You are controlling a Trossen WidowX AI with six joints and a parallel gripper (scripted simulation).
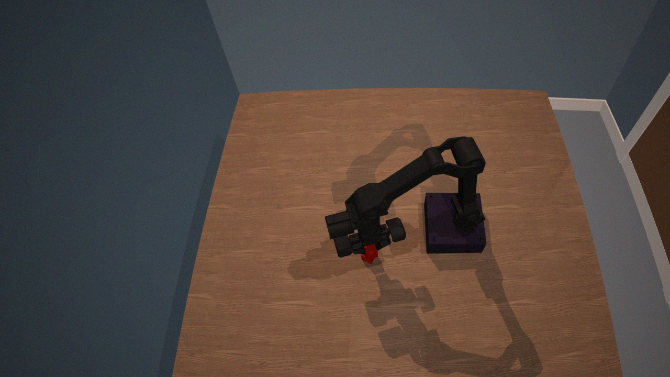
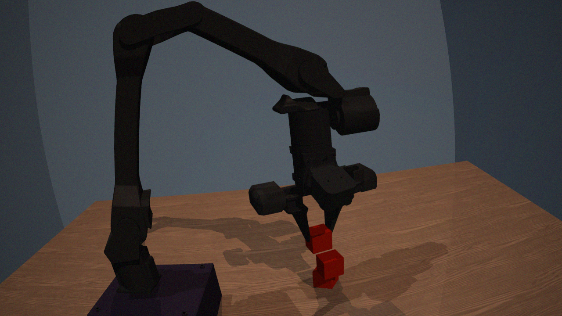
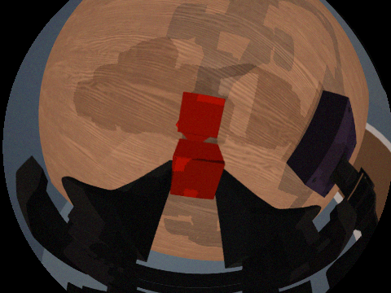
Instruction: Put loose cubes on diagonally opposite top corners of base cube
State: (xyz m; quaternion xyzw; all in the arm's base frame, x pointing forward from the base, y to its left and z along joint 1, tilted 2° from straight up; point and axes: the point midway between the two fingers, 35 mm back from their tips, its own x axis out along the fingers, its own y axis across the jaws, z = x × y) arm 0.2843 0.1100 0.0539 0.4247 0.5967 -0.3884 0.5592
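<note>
My gripper (image 1: pixel 370 248) (image 2: pixel 319 234) (image 3: pixel 195 168) points down and is shut on a red cube (image 2: pixel 319 244) (image 3: pixel 195 181), one finger at each side. The held cube looks about level and hangs above the base cube's height, with a narrow strip of table showing below it in the exterior view. Another red loose cube (image 2: pixel 329 267) (image 3: pixel 201 115) rests on top of the red base cube (image 2: pixel 323 281), offset over one corner. In the top view the red cubes overlap. The wrist view mostly hides the base cube.
The purple mounting block (image 1: pixel 440 220) (image 2: pixel 176 290) (image 3: pixel 322 146) of the arm stands on the wooden table (image 1: pixel 281 164) (image 2: pixel 412 196), right of the cubes in the top view. Arm shadows lie around the cubes. The resting loose cube is close to the held one.
</note>
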